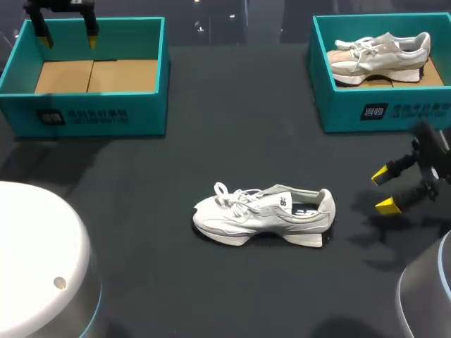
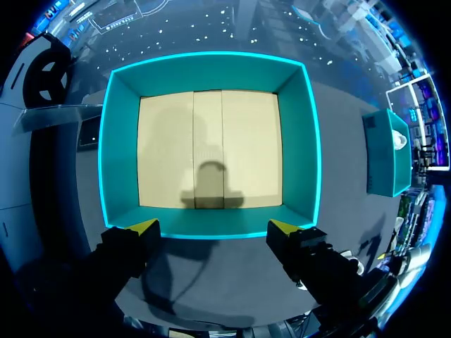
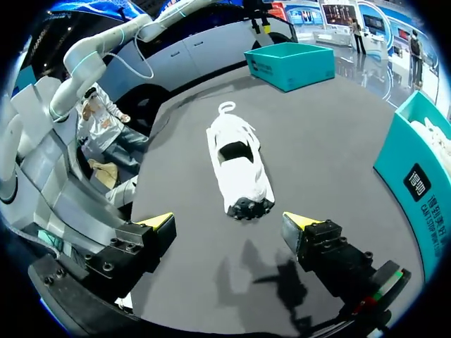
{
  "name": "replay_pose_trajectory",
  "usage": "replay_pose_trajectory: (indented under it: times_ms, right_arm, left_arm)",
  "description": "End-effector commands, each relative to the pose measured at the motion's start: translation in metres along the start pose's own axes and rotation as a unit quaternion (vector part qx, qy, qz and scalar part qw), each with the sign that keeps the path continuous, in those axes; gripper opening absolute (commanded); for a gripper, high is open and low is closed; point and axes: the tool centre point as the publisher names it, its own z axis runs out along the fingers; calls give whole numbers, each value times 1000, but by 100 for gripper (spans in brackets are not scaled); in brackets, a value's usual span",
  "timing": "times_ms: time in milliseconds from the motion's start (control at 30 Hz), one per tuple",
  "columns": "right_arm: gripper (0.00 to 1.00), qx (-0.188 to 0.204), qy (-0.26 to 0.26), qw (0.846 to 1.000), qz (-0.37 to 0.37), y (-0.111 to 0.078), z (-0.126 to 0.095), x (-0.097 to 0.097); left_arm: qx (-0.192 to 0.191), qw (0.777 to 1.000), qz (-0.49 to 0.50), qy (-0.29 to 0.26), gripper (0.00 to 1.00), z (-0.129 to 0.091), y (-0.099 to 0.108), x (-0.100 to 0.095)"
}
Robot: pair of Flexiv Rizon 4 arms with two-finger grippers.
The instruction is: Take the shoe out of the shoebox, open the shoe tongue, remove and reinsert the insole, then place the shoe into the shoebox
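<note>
A white sneaker stands upright on the dark table, toe to the left, its opening showing a dark insole. From the right wrist view the sneaker lies ahead of my right gripper, heel nearest. My right gripper hovers open to the right of the heel, nothing between its fingers. My left gripper hangs open over the empty teal shoebox at the back left. In the left wrist view that shoebox sits below the open left gripper, its cardboard floor bare.
A second teal shoebox at the back right holds another pale sneaker. A white robot base fills the front left corner, and a grey one sits at the front right.
</note>
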Motion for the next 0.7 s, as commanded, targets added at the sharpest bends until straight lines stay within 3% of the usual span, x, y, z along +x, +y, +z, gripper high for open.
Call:
replay_pose_trajectory:
  times_ms: [33,367,700]
  right_arm:
    - [100,-151,2,988,-35,-8,2,4]
    - [100,-151,2,988,-35,-8,2,4]
    - [100,-185,5,980,-70,-34,15,-19]
  left_arm:
    - [1,1000,0,0,100,0,1,0]
    - [1,1000,0,0,100,0,1,0]
    - [1,1000,0,0,100,0,1,0]
